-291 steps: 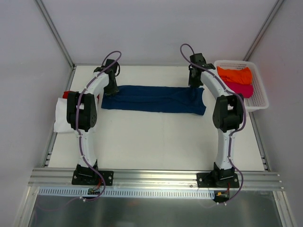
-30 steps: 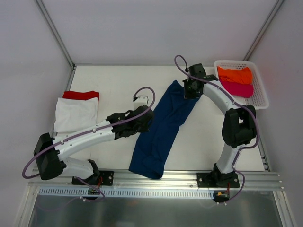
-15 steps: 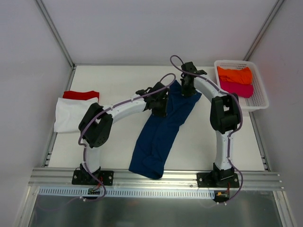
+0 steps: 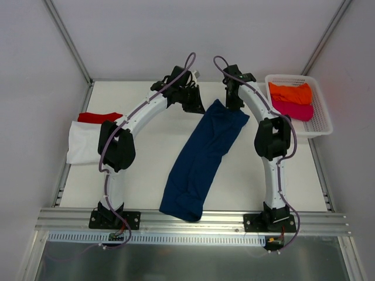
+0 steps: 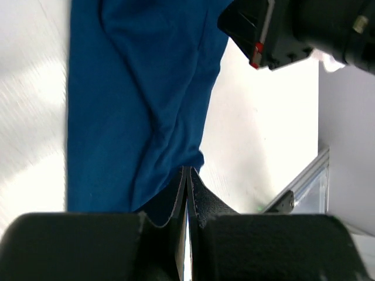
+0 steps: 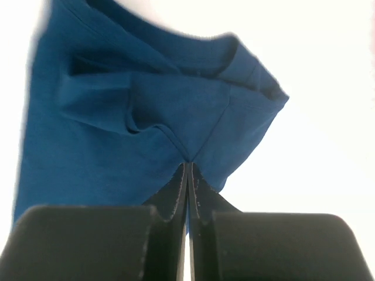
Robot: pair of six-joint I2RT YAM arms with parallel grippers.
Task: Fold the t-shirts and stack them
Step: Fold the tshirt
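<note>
Left gripper (image 4: 192,100) has its fingers pressed fully together, tips in the air near the left far corner of the long navy blue cloth t-shirt (image 4: 202,158). In the left wrist view the cloth edge shows beyond the fingertips (image 5: 181,181), but whether any cloth is caught between them cannot be told. Right gripper (image 4: 232,100) is closed too, and plainly pinching: in its wrist view the creases of the navy tee run together right at the closed tips (image 6: 187,165). Just changed: within the last second the left arm swung from beside the middle of the shirt's left edge to the far end beside the right gripper, which kept to its corner. Some seconds back the shirt lay crosswise along the far side as a band; now it runs on a slant from the far right toward the near edge of the white table (image 4: 146,175), narrow and lengthwise-folded. Judgement: both hands at one end suggests the next fold, end over end. Folded white tee (image 4: 82,143) and red tee (image 4: 96,117) wait at far left; orange tee (image 4: 290,92) and magenta tee (image 4: 296,109) lie unfolded in the white mesh plastic basket (image 4: 320,126).
</note>
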